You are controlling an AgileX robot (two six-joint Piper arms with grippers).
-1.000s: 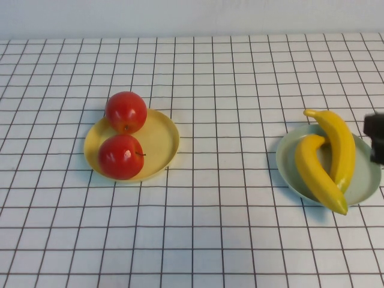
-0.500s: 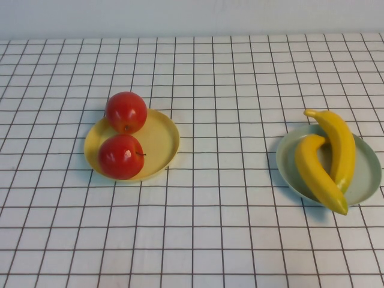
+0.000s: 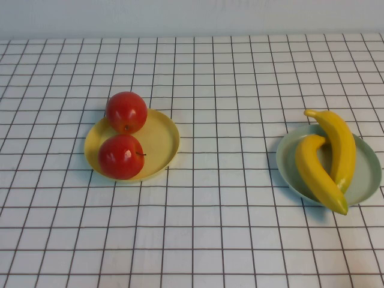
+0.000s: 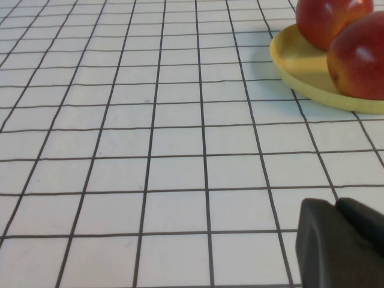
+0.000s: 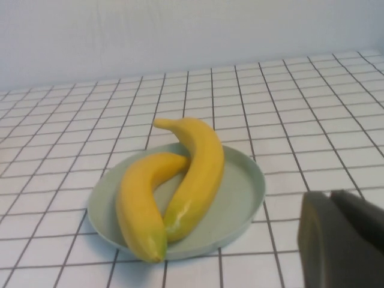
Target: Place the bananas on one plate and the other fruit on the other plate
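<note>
Two yellow bananas (image 3: 327, 157) (image 5: 174, 192) lie crossed on the mint plate (image 3: 367, 177) (image 5: 240, 198) at the right. Two red apples (image 3: 123, 141) (image 4: 354, 42) sit on the yellow plate (image 3: 161, 139) (image 4: 294, 66) at the left, one at its far rim, one nearer. Neither arm appears in the high view. In the left wrist view my left gripper (image 4: 335, 207) is shut and empty, over bare cloth some way back from the yellow plate. My right gripper (image 5: 329, 198) is shut and empty, raised some way off the mint plate.
A white tablecloth with a dark grid (image 3: 222, 90) covers the table, and a pale wall (image 3: 192, 15) runs along its far edge. Bare cloth lies between the two plates and in front of them.
One second ago the dark right gripper showed at the right edge of the high view beside the mint plate; it has drawn out of that view. Fruit and plates have not moved.
</note>
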